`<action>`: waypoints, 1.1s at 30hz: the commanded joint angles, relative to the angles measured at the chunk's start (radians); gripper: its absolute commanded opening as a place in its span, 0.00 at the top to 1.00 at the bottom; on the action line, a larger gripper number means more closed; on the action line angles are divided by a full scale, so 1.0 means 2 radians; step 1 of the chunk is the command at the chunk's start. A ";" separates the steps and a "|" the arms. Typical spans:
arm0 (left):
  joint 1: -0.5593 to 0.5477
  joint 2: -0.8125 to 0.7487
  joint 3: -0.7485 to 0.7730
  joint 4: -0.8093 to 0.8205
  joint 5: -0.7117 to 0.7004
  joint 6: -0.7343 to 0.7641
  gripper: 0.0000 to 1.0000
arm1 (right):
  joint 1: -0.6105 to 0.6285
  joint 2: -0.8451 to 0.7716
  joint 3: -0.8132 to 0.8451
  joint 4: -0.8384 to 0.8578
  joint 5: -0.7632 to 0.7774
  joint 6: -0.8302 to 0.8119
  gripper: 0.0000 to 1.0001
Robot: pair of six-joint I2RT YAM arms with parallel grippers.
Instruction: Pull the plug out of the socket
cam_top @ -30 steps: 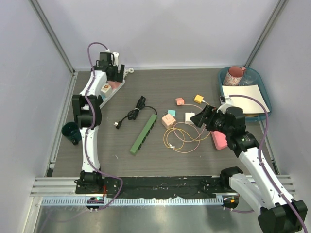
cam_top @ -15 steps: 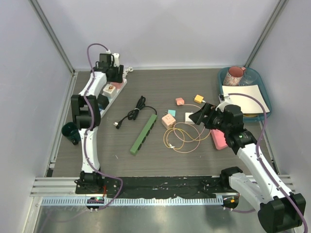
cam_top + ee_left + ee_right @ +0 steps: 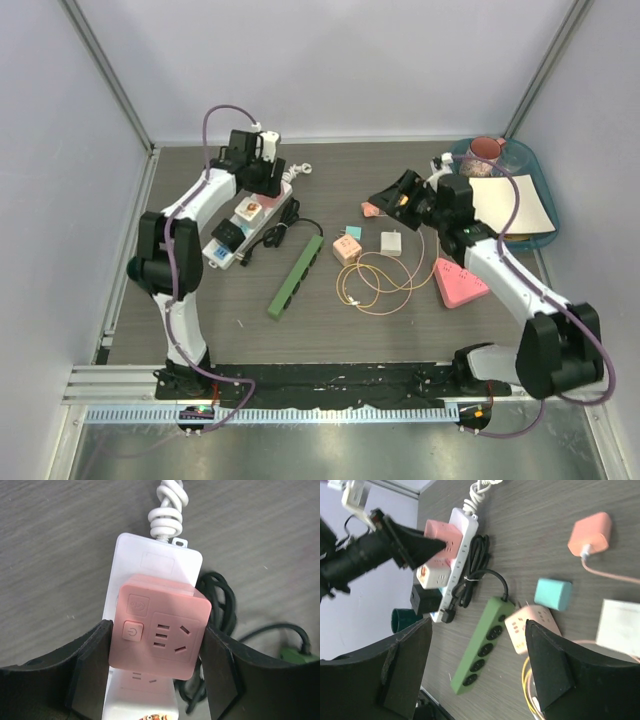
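A pink cube plug sits on the white power strip, near the end where its coiled white cord leaves. My left gripper is shut on the cube, one finger against each side. In the top view the left gripper covers the cube at the far end of the strip. In the right wrist view the cube shows between the left fingers. An orange-printed plug and a black adapter also sit on the strip. My right gripper is open and empty, raised above the table's middle.
A green power strip and its black cable lie beside the white strip. Small cube adapters, a white charger, a yellow cable loop and a pink wedge lie mid-right. A blue tray stands back right.
My left gripper moved right and nearer, and the white strip swung with it toward the green strip. My right gripper rose and moved a little left and back, uncovering the pink wedge.
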State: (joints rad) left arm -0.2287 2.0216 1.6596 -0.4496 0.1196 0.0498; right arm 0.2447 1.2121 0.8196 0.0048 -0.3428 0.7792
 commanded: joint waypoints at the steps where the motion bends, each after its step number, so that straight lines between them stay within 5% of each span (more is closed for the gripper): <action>1: -0.008 -0.114 -0.054 0.127 -0.020 -0.002 1.00 | 0.020 0.070 0.097 0.064 -0.007 0.026 0.20; 8: -0.023 -0.207 -0.116 0.137 0.005 0.005 1.00 | 0.050 0.223 0.186 0.160 -0.071 0.073 0.24; 19: -0.030 -0.320 -0.222 0.166 0.057 0.016 1.00 | 0.098 0.363 0.323 0.192 -0.130 0.071 0.26; 33: -0.030 -0.344 -0.268 0.213 0.063 0.005 1.00 | 0.144 0.437 0.396 0.108 -0.077 0.038 0.32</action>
State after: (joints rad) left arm -0.2867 1.3994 1.1004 -0.2203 0.2211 0.0624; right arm 0.5182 2.0659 1.5520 0.2592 -0.5236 0.8871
